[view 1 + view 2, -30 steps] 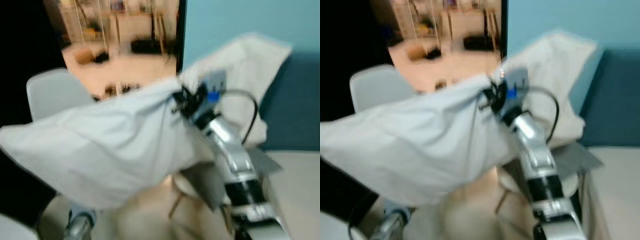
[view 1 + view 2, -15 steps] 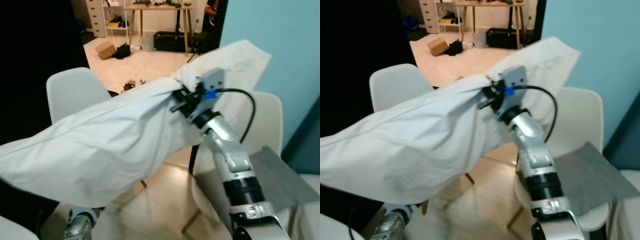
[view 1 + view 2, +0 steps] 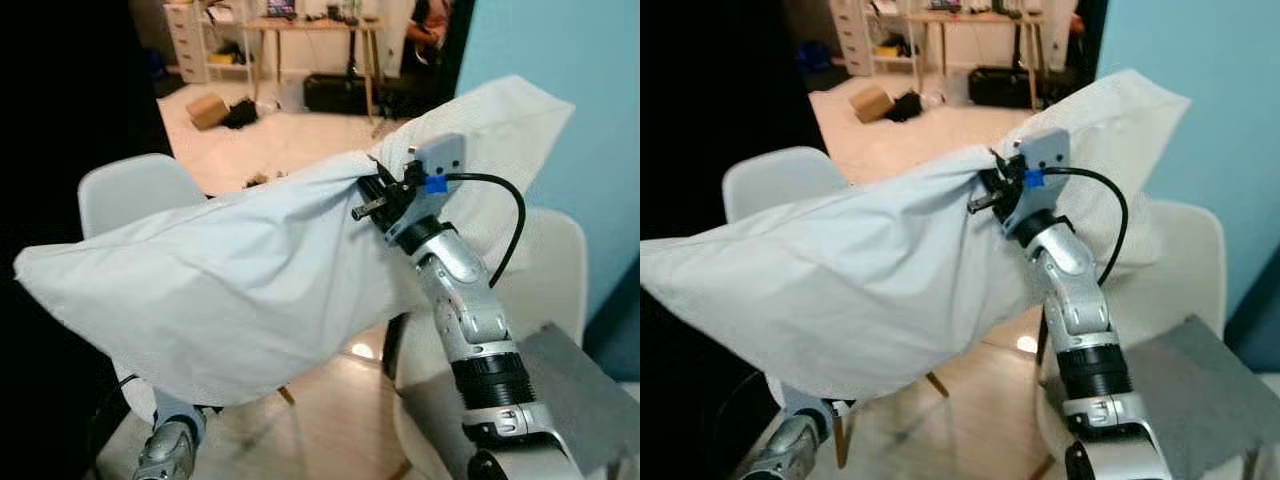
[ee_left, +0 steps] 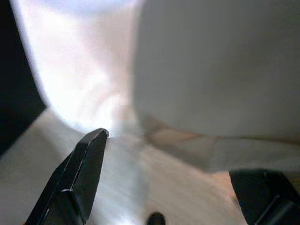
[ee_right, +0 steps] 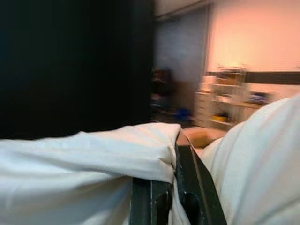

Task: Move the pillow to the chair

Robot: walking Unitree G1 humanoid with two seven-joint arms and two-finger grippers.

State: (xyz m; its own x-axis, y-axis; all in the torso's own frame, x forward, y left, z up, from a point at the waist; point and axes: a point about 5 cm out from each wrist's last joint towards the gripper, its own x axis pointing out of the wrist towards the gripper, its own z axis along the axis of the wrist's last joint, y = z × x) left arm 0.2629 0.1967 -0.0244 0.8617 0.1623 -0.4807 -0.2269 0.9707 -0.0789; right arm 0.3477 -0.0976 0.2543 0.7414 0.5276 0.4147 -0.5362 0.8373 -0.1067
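Pillow [image 3: 230, 290] now higher; apparently two chairs [image 3: 130, 195].

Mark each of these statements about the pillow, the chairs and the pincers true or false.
1. The right pincer is shut on the white pillow, holding it in the air. True.
2. The pillow lies flat on a chair seat. False: it hangs raised in front of the white chair.
3. The left pincer is clamped on the pillow. False: its fingers stand open below it.
4. A grey cushion lies on the chair at the robot's right. True.
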